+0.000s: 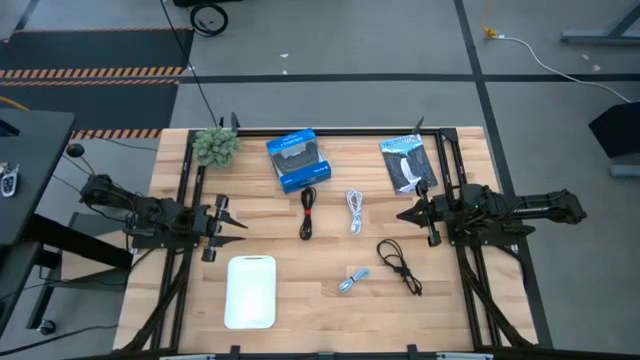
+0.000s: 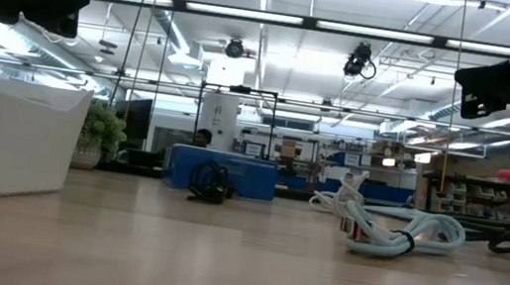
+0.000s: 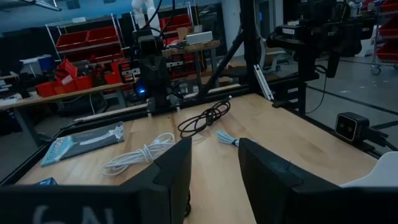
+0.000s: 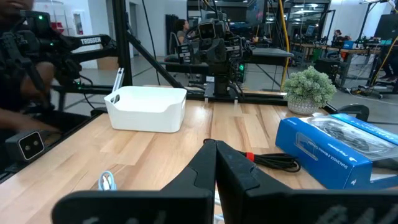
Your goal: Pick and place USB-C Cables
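Nearest the low camera lies the light blue-grey cable (image 2: pixel 402 233), a small coil on the desk (image 1: pixel 300 300); from above, this cable (image 1: pixel 352 281) sits near the desk's 6 o'clock edge. At its 3 o'clock, just beside it, is the black cable (image 1: pixel 399 265). At its 12 o'clock is the white cable (image 1: pixel 355 210), and at that one's 9 o'clock the black-and-red cable (image 1: pixel 307 212). All four lie loose between the two arms.

At the 3 o'clock side of the desk, the right claw (image 1: pixel 405 214) hovers with its fingers together, holding nothing, the black cable near at its 6 o'clock. At the 9 o'clock side, the left claw (image 1: pixel 238 227) waits with its fingers apart, empty.

A white bin (image 1: pixel 250 291) stands at the left claw's 5 o'clock. Along the 12 o'clock edge sit a small plant (image 1: pixel 215 146), a blue box (image 1: pixel 298 160) and a flat packet (image 1: pixel 408 164).
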Action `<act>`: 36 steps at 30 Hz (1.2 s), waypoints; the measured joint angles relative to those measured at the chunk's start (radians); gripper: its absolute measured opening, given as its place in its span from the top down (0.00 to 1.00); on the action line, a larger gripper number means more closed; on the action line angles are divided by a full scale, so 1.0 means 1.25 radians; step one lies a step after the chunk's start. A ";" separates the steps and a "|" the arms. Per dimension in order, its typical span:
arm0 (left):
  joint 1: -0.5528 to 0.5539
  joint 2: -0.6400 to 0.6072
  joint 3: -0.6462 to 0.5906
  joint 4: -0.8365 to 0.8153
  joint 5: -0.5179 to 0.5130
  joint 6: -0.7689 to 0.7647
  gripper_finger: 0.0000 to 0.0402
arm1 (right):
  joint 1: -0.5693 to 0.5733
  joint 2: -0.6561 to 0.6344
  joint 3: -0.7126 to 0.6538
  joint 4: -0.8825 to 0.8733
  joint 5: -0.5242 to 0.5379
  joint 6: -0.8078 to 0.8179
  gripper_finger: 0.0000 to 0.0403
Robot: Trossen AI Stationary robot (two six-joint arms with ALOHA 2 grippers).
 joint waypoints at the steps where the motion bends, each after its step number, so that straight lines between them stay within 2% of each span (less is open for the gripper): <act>1: 0.000 0.000 0.000 0.000 0.000 0.000 0.65 | 0.000 0.000 0.000 0.000 0.000 0.000 0.96; 22: 0.000 0.000 0.000 0.000 0.000 0.000 0.65 | 0.000 0.000 0.000 0.020 0.006 -0.028 0.96; 26: 0.000 0.000 0.000 0.000 0.000 0.000 0.65 | 0.000 0.000 0.000 0.181 0.044 -0.122 0.96; 30: 0.000 0.000 0.000 0.000 0.000 0.000 0.65 | -0.002 0.003 0.000 0.437 0.056 -0.073 0.96; 32: 0.000 0.000 0.000 0.000 0.000 0.000 0.65 | -0.002 0.012 0.000 0.540 0.092 -0.015 0.96; 36: 0.000 0.000 0.000 0.000 0.000 0.000 0.65 | -0.005 0.053 0.001 0.594 0.210 0.071 0.96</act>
